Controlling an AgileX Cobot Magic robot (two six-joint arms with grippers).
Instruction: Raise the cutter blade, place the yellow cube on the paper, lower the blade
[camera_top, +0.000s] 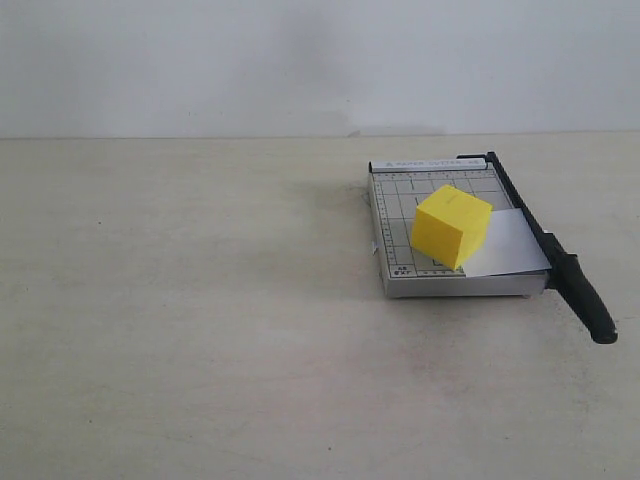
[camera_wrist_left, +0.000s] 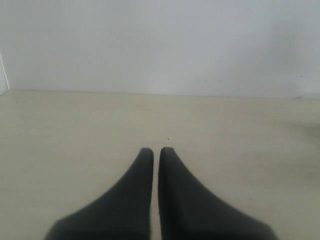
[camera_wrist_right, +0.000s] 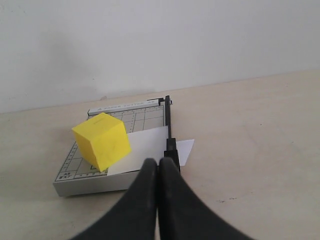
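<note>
Beige table, white wall

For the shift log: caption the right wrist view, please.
Shut right gripper facing lowered cutter blade; yellow cube on trimmer board at edge of the paper.

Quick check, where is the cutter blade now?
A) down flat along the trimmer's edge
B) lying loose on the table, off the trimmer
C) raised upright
A: the cutter blade lies down along the edge of the trimmer, across the paper, whose corner pokes out beyond it.

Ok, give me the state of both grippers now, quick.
Left gripper: closed, holding nothing.
Right gripper: closed, holding nothing.
</note>
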